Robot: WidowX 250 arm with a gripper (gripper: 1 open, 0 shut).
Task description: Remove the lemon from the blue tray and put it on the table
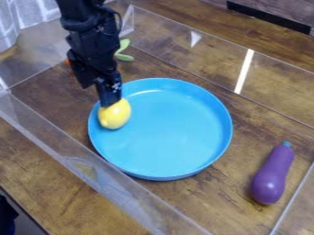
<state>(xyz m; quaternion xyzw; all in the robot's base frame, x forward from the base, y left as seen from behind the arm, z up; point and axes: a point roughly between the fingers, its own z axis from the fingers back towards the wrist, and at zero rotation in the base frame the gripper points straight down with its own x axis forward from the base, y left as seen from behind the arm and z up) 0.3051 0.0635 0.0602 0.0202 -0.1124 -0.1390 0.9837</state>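
The yellow lemon (114, 114) lies inside the blue tray (178, 133), against its left rim. My gripper (106, 93) hangs straight above it on the black arm. Its fingertips stand just over the lemon's top and are spread apart, holding nothing. The lemon rests on the tray floor. The dark wood table (50, 110) surrounds the tray.
A purple eggplant (273, 173) lies on the table to the tray's right. Behind the arm, a carrot shows only as an orange bit (70, 62) and a green top (123, 46). Clear plastic edging (50, 138) runs along the table's near-left side.
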